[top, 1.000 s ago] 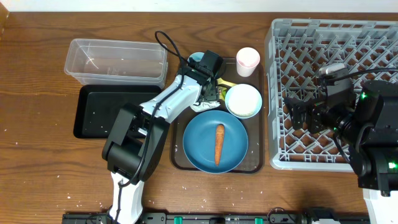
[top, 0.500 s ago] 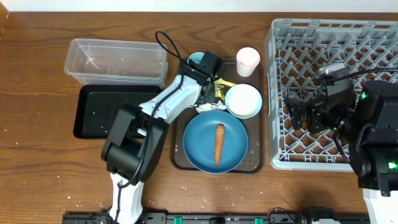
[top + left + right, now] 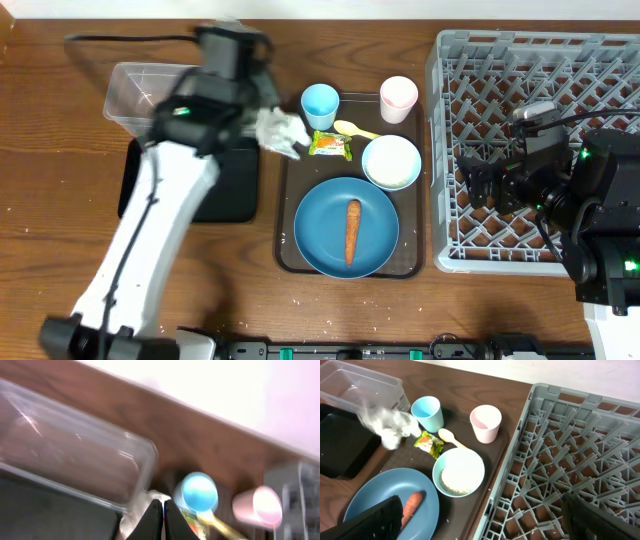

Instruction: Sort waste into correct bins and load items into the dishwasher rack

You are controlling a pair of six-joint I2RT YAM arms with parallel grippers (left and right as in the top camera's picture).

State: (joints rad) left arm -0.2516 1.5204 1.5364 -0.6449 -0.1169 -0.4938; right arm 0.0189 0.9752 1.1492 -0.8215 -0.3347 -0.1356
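My left gripper [image 3: 264,120] is raised above the gap between the clear tub [image 3: 135,92] and the brown tray, shut on a crumpled white tissue [image 3: 283,133]. In the left wrist view the jaws [image 3: 164,503] are pressed together with the tissue [image 3: 134,516] beside them. On the tray sit a yellow-green wrapper [image 3: 330,146], a blue plate [image 3: 325,225] with a carrot [image 3: 352,232], a white bowl [image 3: 458,472] of rice, a blue cup [image 3: 320,100], a pink cup [image 3: 398,97] and a yellow spoon [image 3: 355,128]. My right gripper [image 3: 487,186] hangs open over the grey rack [image 3: 540,90].
The black tray [image 3: 238,190] lies left of the brown serving tray [image 3: 300,172], partly under my left arm. A few white grains dot the wooden table [image 3: 60,230] near the front. The rack fills the right side up to the table edge.
The left gripper shut on the tissue, then rose and swung left off the brown tray toward the tub, carrying it. The right arm has stayed still.
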